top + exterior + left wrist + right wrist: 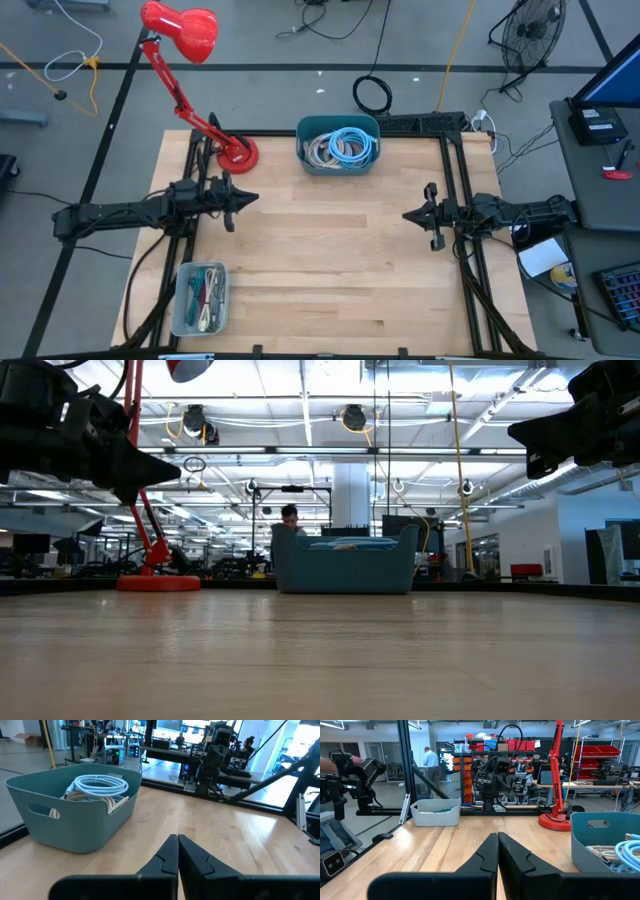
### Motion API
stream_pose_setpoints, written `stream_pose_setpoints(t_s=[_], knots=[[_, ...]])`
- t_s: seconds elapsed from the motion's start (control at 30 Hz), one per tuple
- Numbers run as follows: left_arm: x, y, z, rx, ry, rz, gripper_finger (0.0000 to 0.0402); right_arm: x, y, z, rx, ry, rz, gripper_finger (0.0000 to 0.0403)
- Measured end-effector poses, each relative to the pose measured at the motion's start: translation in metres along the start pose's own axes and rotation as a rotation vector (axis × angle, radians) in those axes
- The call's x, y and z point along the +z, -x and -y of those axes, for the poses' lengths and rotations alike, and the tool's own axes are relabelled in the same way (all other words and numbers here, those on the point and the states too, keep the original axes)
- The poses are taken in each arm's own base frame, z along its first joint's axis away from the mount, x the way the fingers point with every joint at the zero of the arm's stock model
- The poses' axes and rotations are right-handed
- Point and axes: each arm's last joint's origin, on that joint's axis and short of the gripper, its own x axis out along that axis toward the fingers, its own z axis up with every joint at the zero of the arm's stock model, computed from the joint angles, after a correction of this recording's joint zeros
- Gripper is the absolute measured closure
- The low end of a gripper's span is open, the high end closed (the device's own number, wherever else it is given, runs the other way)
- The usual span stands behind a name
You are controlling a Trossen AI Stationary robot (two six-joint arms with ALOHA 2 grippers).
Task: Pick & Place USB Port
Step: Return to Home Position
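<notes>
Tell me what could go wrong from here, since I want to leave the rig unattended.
1. The light blue cable is heaped up to the rim of the blue bin, and a gray cable lies at that rim; a bump might spill them.
2. The red lamp has its base close to the shut left gripper; a wide swing could knock it over.
The shut right gripper waits at the table's right side, with nothing close.

Coiled cables [340,148] in blue bin [338,170]

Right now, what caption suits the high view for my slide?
Over the wooden table, left gripper and right gripper wait shut; cables lie in the blue bin and gray bin.
</notes>
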Motion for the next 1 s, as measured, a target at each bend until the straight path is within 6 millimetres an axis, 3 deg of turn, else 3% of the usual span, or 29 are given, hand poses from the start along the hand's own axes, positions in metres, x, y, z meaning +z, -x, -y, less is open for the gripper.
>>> stream_pose_setpoints(t_s=[0.2, 0.4, 0.7, 1.0], knots=[[0.002, 0.002, 0.002, -0.017, -0.003, 0.027, 0.0389, 0.0, 0.0, 0.0, 0.0, 0.0, 0.0, 0.0403], [0.016, 0.015, 0.01, -0.088, -0.012, 0.184, 0.0374, 0.0, 0.0, 0.0, 0.0, 0.0, 0.0, 0.0403], [0.03, 0.029, 0.014, -0.143, -0.012, 0.368, 0.0395, 0.0, 0.0, 0.0, 0.0, 0.0, 0.0, 0.0403], [0.03, 0.029, 0.017, -0.167, -0.006, 0.367, 0.0379, 0.0, 0.0, 0.0, 0.0, 0.0, -0.002, 0.0403]])
